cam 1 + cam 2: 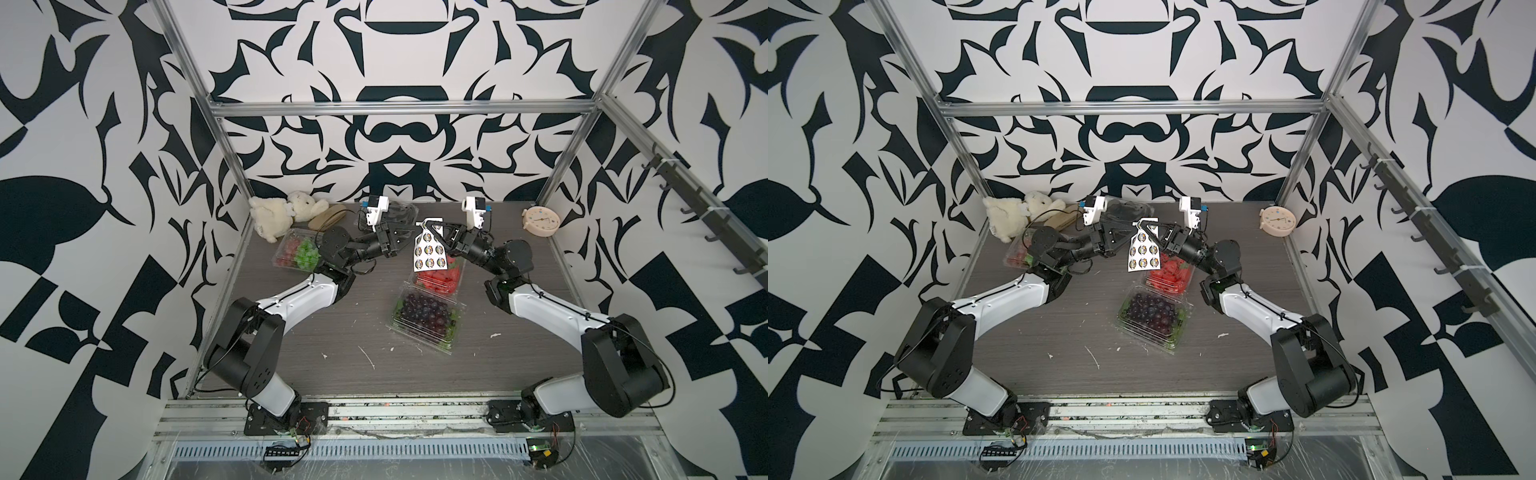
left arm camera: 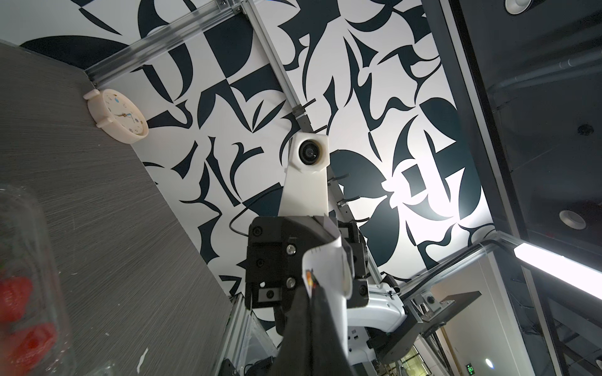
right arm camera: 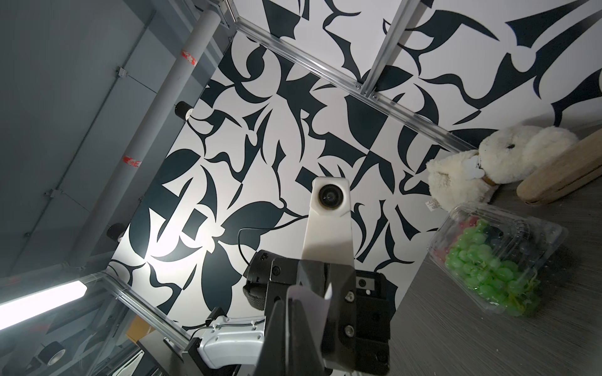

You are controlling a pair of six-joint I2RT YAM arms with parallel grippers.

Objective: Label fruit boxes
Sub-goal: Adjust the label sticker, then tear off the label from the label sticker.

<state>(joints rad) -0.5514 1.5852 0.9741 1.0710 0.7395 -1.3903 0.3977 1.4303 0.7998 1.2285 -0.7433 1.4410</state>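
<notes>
grey wood-grain table, black-and-white patterned walls. far left corner: plush rabbit. box of green grapes and red berries just in front of it, by the left edge. clear box with dark fruit at the back edge. left claw closed on the left edge of a sticker sheet; right claw closed on its top, sheet hanging mid-air. below it strawberry box, dark grape box just nearer. clock back right.
</notes>
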